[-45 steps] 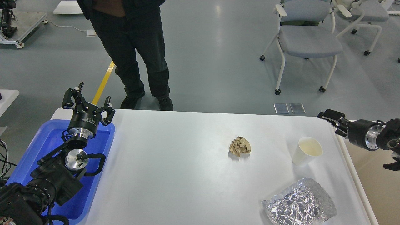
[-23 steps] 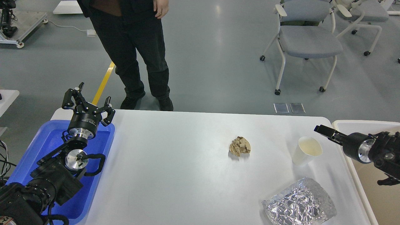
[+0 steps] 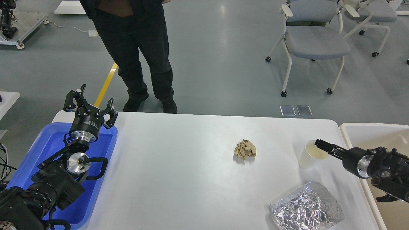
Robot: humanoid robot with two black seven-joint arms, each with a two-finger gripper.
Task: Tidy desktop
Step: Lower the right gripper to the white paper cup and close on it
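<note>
Looking down from the head view, the desktop (image 3: 179, 179) fills the middle and lower part of the scene, a smooth white top with rounded far corners. On it, right of centre, sits a crumpled brown paper ball (image 3: 245, 149). Further right stands a white paper cup (image 3: 310, 154), upright and empty-looking. Near the front right corner lies a crinkled silver foil bag (image 3: 306, 208), flat on the surface and well apart from the paper ball.

At the desktop's left edge sits a blue tray (image 3: 38, 150). The left gripper (image 3: 91, 103) hovers above the tray's far end, its black fingers spread apart and holding nothing. The arm behind it runs down to the lower left corner.

From the right, the right gripper (image 3: 321, 144) reaches in sideways; its dark tip overlaps the cup's rim in this view. It is seen edge-on, so I cannot tell whether its fingers are apart or together, nor whether it touches the cup. Beside the desktop's right edge stands a cream bin (image 3: 367, 129), with the right arm passing over it.

Beyond the desktop, a person in dark trousers (image 3: 140, 54) stands on the grey floor, and a grey wheeled chair (image 3: 314, 41) stands further right.
</note>
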